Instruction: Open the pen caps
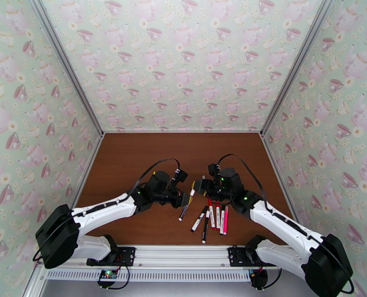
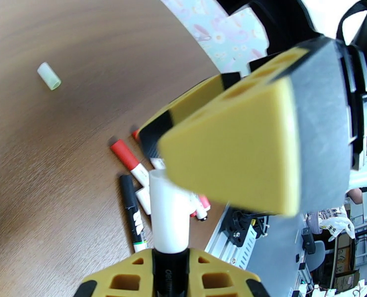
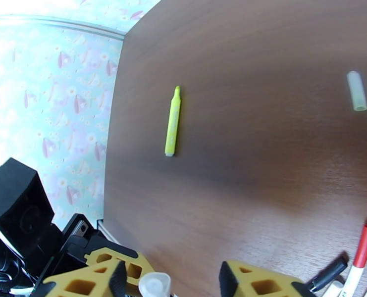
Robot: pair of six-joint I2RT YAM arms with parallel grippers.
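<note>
My left gripper [image 1: 187, 196] [image 2: 171, 273] is shut on a white-barrelled pen [image 2: 169, 214] that points away from its fingers toward the right arm. My right gripper [image 1: 199, 186] [image 3: 173, 280] faces it with its jaws apart on either side of that pen's round white end [image 3: 154, 284], a gap still showing on one side. In the left wrist view its yellow fingers [image 2: 233, 159] hang over the pen's tip. A loose pale yellowish pen cap [image 2: 49, 76] [image 3: 356, 91] lies on the table. An uncapped yellow pen [image 3: 172, 122] lies apart.
Several capped pens lie in a row near the front edge, among them a red-capped one [image 2: 129, 159] [image 3: 364, 248], a black one [image 2: 132, 214] and a pink one [image 1: 226, 220]. The dark other end of the held pen [image 1: 183, 212] shows under the left gripper. Patterned walls enclose the brown table [image 1: 133, 159].
</note>
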